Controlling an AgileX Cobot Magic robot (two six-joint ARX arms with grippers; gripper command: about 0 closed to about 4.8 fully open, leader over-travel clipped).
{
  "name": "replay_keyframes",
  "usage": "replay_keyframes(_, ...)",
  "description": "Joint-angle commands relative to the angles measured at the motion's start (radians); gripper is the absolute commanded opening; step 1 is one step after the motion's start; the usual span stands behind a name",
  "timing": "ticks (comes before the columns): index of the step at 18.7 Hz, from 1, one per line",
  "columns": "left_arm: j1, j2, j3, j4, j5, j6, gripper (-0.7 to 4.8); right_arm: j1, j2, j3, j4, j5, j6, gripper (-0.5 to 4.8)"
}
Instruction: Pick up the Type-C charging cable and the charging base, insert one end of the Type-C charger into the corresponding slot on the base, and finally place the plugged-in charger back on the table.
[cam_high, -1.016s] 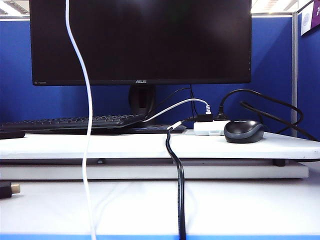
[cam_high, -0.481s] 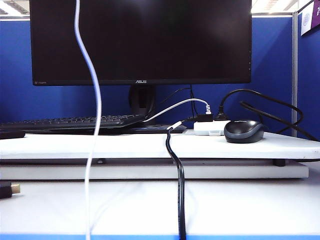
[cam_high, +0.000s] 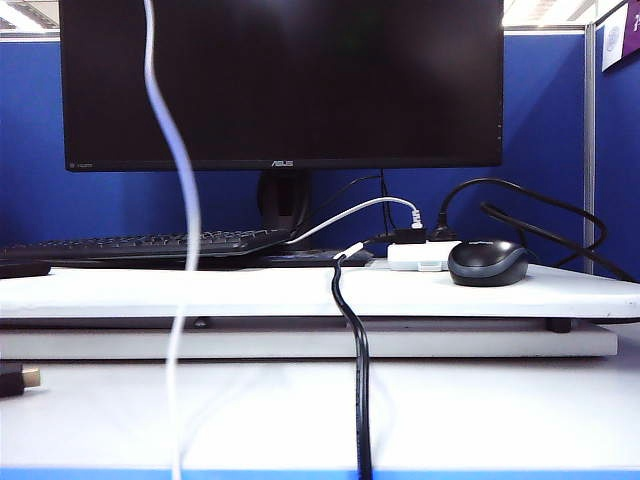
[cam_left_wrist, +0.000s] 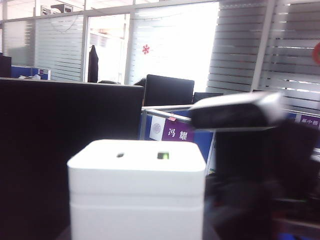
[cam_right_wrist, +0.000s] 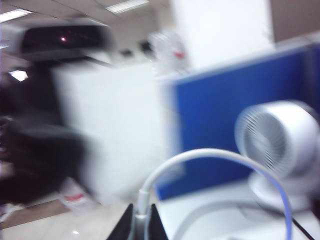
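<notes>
Up off the table (cam_high: 480, 410), out of the exterior frame, both arms hold their loads; only the wrist views show them. Left gripper (cam_left_wrist: 137, 235) sits below the charging base (cam_left_wrist: 137, 190), which stands upright right in front of its camera, slot face up, apparently clamped between the jaws, though the fingers themselves are hidden. Right gripper (cam_right_wrist: 139, 227) is closed on the Type-C charging cable (cam_right_wrist: 210, 157): dark fingertips (cam_right_wrist: 125, 225) pinch the white plug end, and the cord arcs up and over away from it. Right wrist picture is heavily blurred; a blurred white block and a dark mass fill its far side, identity unclear.

In the exterior view the cable (cam_high: 178, 200) hangs as a wavy white line from the top edge to the near table edge, left of centre, in front of the monitor (cam_high: 300, 80). Versus a second ago, its upper stretch has shifted slightly and the bends have changed shape; it now looks smeared. Keyboard (cam_high: 140, 245), mouse (cam_high: 488, 263), white hub (cam_high: 420, 255) and thick black cable (cam_high: 358, 380) are unchanged.
</notes>
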Motion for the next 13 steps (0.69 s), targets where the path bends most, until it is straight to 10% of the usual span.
replay_keyframes(1,0.001,-0.006,0.006,0.024,0.002,-0.005,-0.05,-0.035,-0.002,0.003,-0.158,0.092,-0.106,-0.02)
replay_keyframes(6,0.001,-0.007,0.006,0.026,0.002,-0.006,-0.05,-0.050,0.031,0.002,-0.489,0.365,-0.338,-0.02)
replay_keyframes(13,0.001,-0.016,0.006,0.027,0.002,-0.006,-0.05,-0.049,0.247,0.003,-0.666,0.410,-0.345,-0.02)
